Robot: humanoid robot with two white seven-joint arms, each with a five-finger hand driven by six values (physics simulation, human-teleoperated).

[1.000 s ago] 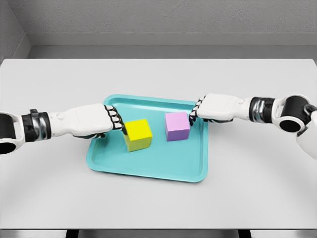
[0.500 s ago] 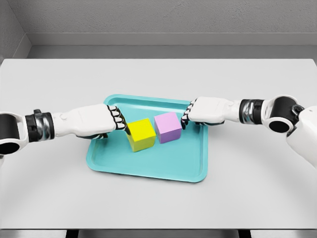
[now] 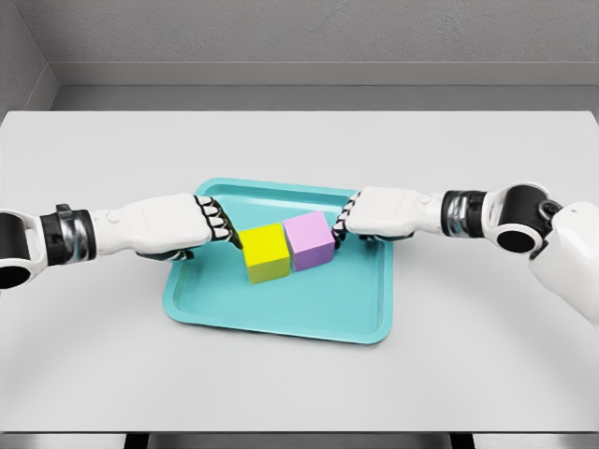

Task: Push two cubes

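The left hand (image 3: 192, 226), fingers curled into a fist holding nothing, presses its knuckles against the yellow cube (image 3: 266, 253). The right hand (image 3: 370, 215), likewise fisted and empty, touches the purple cube (image 3: 310, 240). Two cubes sit side by side, touching, mid-tray (image 3: 281, 318), with bare tray floor toward its near rim. The tray lies on the tabletop (image 3: 299, 383).

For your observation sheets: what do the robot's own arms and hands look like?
Both arms are smooth white shells with black-and-silver ringed wrist cuffs and round black joints further back. The left hand and right hand have white backs and dark-jointed fingers tipped white. No cables or markings show.
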